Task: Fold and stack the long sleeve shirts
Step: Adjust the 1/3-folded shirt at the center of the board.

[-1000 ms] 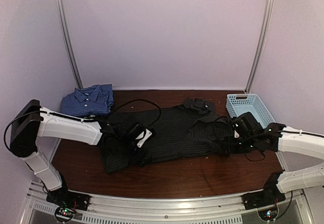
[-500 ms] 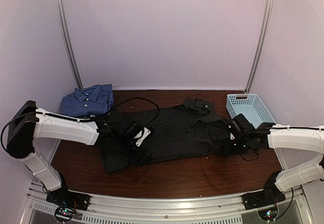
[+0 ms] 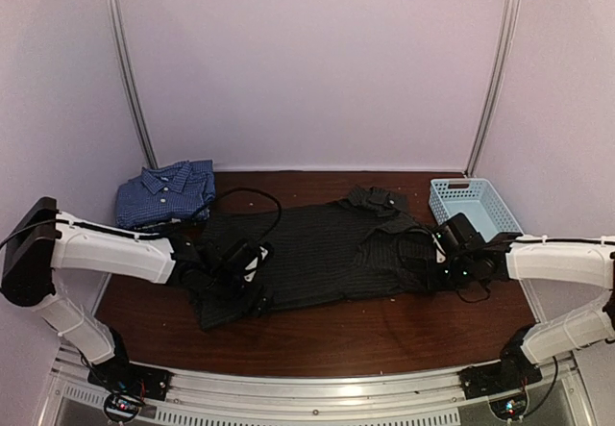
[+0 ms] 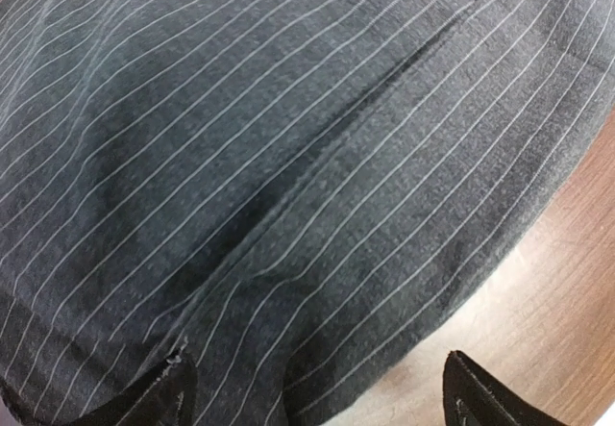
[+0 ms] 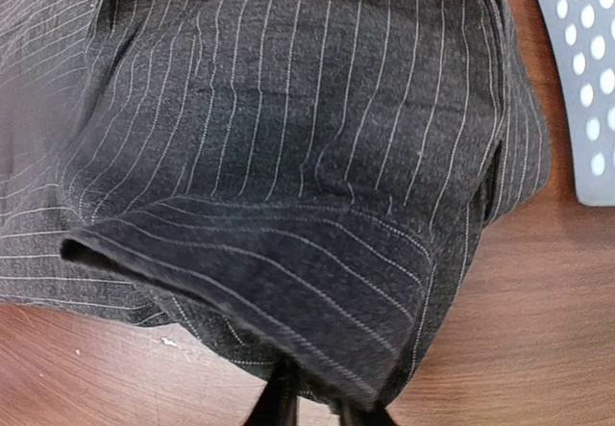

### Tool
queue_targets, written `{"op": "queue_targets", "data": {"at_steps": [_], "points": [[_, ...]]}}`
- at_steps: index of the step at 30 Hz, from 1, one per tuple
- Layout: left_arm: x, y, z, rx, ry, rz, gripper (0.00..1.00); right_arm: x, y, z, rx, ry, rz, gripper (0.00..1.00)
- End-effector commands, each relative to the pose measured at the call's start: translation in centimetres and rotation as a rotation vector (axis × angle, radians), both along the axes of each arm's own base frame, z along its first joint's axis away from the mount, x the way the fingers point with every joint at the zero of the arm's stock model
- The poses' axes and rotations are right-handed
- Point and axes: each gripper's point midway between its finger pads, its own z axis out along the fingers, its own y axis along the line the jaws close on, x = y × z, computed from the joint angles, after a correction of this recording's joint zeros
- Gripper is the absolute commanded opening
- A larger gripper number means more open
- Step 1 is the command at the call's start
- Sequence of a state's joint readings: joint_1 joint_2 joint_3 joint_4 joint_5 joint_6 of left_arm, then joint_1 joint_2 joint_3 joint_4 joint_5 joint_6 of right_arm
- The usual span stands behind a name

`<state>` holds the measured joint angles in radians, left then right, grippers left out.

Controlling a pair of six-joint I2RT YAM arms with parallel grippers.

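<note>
- The blue shirt (image 3: 165, 191) is lying folded, collar up, at the far left corner of the desk (image 3: 317, 335), well apart from both arms' fingers
- The left arm (image 3: 110, 251) is reaching in low from the left, carrying the left fingers (image 3: 248, 264) over the left end of the black shirt (image 3: 327, 248)
- In the left wrist view, those fingers are standing wide apart and gripping nothing, with pinstriped cloth filling the gap between them and bare wood showing beside the right-hand tip; whether the tips are touching the cloth cannot be told
- The black shirt is lying spread across the middle of the desk, its hem end toward the left and its collar toward the far right
- A black cable (image 3: 252, 195) is looping over the far left part of the black shirt
- The right fingers (image 5: 283, 402) are pinching together on a folded edge of the black shirt at its right end, close to the bare wood
- The light blue basket (image 3: 474, 205) is sitting at the far right corner, just beside the shirt's collar end
</note>
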<state>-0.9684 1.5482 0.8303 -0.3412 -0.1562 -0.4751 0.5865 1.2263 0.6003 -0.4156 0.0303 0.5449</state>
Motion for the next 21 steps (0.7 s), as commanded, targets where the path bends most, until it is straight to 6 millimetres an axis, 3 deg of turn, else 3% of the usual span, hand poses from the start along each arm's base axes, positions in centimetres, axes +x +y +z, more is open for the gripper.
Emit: {"op": "queue_targets", "data": {"at_steps": [1, 6, 21], "points": [[-0.1, 1.1, 1.8, -0.096, -0.009, 0.124, 0.90, -0.1, -0.2, -0.3, 0.012, -0.006, -0.007, 0.10], [-1.8, 2.5, 1.9, -0.189, 0.040, 0.195, 0.91, -0.2, -1.6, -0.4, -0.035, -0.006, -0.072, 0.00], [-4.2, 7.4, -2.0, -0.211, 0.132, 0.395, 0.90, -0.2, -4.3, -0.2, -0.111, -0.029, -0.205, 0.00]]}}
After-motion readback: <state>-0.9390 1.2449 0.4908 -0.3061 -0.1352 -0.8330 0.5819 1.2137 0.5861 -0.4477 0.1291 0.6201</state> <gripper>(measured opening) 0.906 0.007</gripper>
